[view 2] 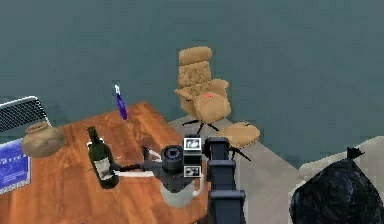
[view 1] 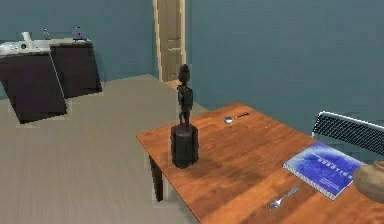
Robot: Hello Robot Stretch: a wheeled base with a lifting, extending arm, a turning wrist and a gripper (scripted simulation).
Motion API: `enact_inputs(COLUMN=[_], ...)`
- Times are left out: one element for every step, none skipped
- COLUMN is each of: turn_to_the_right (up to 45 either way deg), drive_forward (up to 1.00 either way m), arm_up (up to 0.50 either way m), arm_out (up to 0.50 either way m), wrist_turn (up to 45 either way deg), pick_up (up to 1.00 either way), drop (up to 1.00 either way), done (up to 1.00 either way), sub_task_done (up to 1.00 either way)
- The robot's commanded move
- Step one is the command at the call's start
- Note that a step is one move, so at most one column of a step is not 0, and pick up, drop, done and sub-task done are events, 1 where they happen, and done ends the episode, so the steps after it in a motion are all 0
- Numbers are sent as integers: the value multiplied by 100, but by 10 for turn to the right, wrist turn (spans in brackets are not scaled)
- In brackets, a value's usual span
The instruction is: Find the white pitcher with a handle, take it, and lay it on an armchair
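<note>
Gripper (view 2: 140, 166) is reaching out over the wooden table (view 2: 70, 195). Released or clenched: cannot tell. Nor can I tell whether it is carrying anything, since a pale rounded shape (view 2: 178, 190) is sitting right under its dark body against the tabletop. Colour and form are suggesting the white pitcher, and a handle is making itself out. Judging it as glazed ware: stiff, smooth, probably slippery, breakable if dropped, likely light when empty. The handle, or failing that the rim wall, is looking like the safest hold. Just beside the gripper's far end a dark bottle (view 2: 100, 158) is standing, its pale label unreadable. Farther out are lying a small blue bottle (view 2: 120, 102), a brown pot (view 2: 42, 140) and a blue book (view 1: 322, 165), its cover print too small to read. The tan armchair (view 2: 203, 90) is standing beyond the table's corner.
</note>
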Motion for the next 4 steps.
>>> enact_inputs(turn_to_the_right=[0, 0, 0, 0], drive_forward=[0, 0, 0, 0], arm_up=[0, -30, 0, 10], arm_out=[0, 0, 0, 0], wrist_turn=[360, 0, 0, 0], pick_up=[0, 0, 100, 0], drop=[0, 0, 0, 0], done=[0, 0, 0, 0], sub_task_done=[0, 0, 0, 0])
